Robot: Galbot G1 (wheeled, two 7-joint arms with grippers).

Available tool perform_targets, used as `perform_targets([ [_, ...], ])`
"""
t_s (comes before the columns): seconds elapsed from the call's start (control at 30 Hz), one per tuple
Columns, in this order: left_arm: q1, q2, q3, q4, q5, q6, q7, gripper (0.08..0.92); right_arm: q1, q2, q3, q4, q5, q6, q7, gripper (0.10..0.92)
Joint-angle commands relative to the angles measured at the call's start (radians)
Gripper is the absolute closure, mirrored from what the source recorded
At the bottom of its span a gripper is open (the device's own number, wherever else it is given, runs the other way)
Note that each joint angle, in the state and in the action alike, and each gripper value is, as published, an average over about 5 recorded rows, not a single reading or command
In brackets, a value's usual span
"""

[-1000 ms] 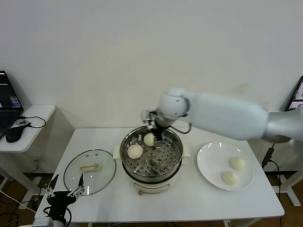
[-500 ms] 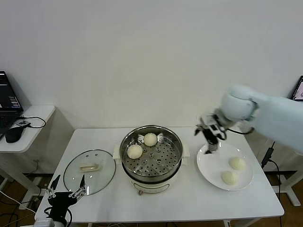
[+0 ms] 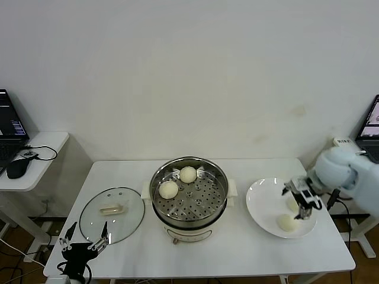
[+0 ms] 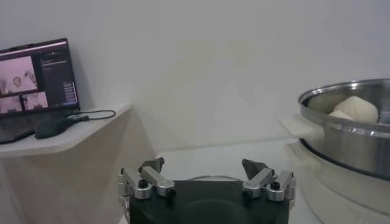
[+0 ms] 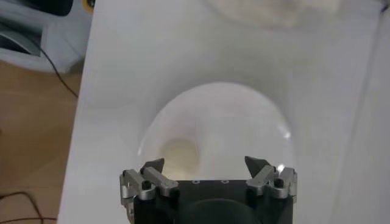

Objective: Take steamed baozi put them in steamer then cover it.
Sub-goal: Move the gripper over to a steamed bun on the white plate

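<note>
The steel steamer (image 3: 189,220) stands mid-table with two baozi inside, one at the back (image 3: 188,174) and one to the left (image 3: 169,189). Two more baozi lie on the white plate (image 3: 260,201): one in front (image 3: 287,223), one behind (image 3: 292,203) and partly hidden by my right gripper (image 3: 303,205). That gripper is open and empty well above the plate. In the right wrist view one baozi (image 5: 181,157) lies near one of its fingertips. The glass cover (image 3: 112,208) lies flat to the left of the steamer. My left gripper (image 3: 83,244) is open, parked by the table's front left corner.
A side desk with a laptop (image 3: 10,127) and a mouse (image 3: 16,168) stands at far left. In the left wrist view the steamer's rim (image 4: 347,97) and a baozi (image 4: 356,108) show off to one side. The table's front edge runs close below the plate.
My right arm has left the steamer, swung right across the table and come down over the plate. Both baozi stay in the steamer. The left arm has barely moved.
</note>
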Motion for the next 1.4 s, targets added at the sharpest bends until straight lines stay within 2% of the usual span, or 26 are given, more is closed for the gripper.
perform_targets([
  [0.03,-0.001,0.001,-0.002,0.003,0.001,0.003,0.001,0.177,-0.261,-0.021,0.185,-0.054,-0.084,0.023,0.015,0.203],
  [0.77,-0.006,-0.004,-0.018,0.026,0.000,0.004,0.002,0.177,-0.297,0.148,0.213,-0.249,-0.096,0.023,0.107,0.220],
  [1.17,-0.012,-0.008,-0.015,0.035,0.000,0.003,0.001,0.177,-0.310,0.167,0.215,-0.260,-0.098,0.013,0.112,0.298],
  [1.4,-0.014,-0.008,-0.014,0.034,0.000,0.003,0.001,0.177,-0.309,0.166,0.222,-0.256,-0.099,0.006,0.109,0.385],
])
